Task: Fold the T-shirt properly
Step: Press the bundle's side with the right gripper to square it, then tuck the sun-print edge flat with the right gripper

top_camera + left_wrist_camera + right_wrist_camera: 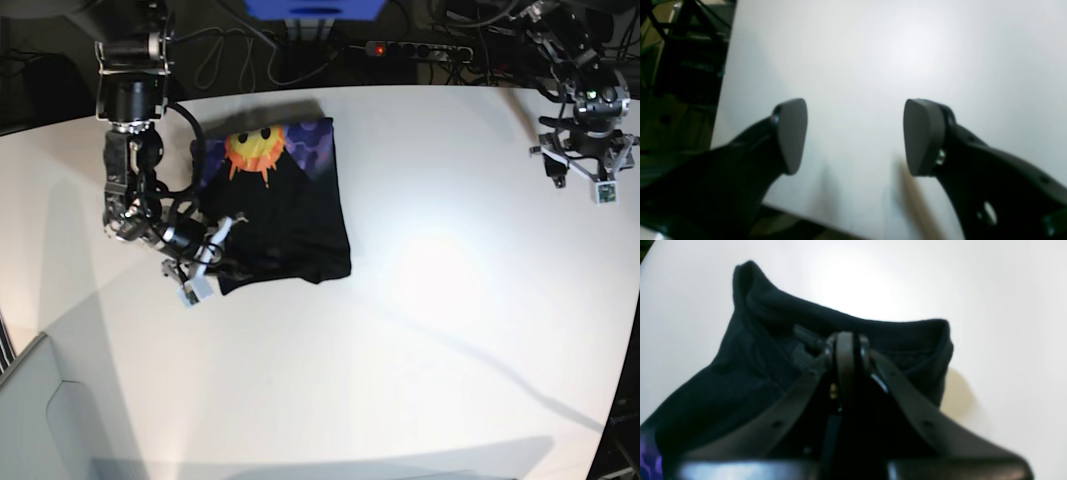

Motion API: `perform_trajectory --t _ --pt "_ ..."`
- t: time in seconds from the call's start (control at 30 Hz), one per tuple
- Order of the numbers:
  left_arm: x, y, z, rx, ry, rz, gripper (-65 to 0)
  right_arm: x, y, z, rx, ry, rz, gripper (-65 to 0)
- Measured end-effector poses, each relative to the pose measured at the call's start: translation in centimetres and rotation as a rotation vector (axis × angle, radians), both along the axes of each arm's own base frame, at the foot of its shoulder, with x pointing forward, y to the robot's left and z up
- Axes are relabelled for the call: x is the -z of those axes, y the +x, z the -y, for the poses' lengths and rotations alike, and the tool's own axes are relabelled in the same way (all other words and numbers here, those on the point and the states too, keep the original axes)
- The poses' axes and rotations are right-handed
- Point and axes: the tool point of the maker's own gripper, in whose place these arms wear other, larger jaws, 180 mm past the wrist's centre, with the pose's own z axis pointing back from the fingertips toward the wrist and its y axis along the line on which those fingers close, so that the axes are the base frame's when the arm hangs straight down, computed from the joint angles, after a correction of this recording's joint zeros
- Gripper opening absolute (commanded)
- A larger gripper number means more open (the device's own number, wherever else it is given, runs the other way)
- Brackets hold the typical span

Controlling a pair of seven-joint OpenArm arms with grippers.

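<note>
Right gripper (845,350) pinched shut on the shirt (285,225) edge to pull a fold over, left gripper (855,136) wide open, empty, far from the shirt.

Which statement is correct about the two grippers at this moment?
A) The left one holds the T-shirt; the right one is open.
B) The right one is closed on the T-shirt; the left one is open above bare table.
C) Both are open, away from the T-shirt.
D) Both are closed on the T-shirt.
B: the right gripper has its jaws together on a fold of the black T-shirt, while the left gripper has its jaws wide apart over bare white table.
</note>
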Motion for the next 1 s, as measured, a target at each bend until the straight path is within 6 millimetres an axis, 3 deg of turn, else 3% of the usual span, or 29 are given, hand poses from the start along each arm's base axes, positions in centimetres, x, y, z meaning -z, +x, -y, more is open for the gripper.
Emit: perform_trajectory --t 0.2,0.27,0.47,0.63,0.7,0.87,1.0 --pt "0.2 -2.0 -0.2 -0.047 -0.105 0.052 -21.4 -4.9 -1.3 1.9 0.020 -0.058 0.173 -64.8" --pt "0.0 -2.5 -0.5 -0.060 -0.121 0.067 -21.4 -5.9 -2.8 2.5 0.042 -0.066 0.205 -64.8" --pt "0.4 -3.4 -0.3 -0.067 -0.153 0.061 -21.5 -6.8 -9.8 3.5 0.058 -0.122 0.207 -64.9" --pt "0.3 -3.3 -0.3 -0.065 -0.158 0.070 -21.5 -4.5 -14.0 4.3 0.066 -0.147 0.103 -64.9" --pt "0.3 -3.3 -0.2 -0.065 -0.161 0.072 -21.5 -3.9 -14.1 4.3 0.093 -0.092 0.097 -64.9" --pt "0.4 -3.2 -0.2 -0.065 -0.161 0.071 -21.5 0.5 -15.4 5.3 0.140 -0.052 -0.027 -64.9" --pt "0.3 -3.3 -0.2 -0.066 -0.160 0.071 -21.5 1.5 -15.5 5.6 0.164 -0.025 -0.048 -64.9"
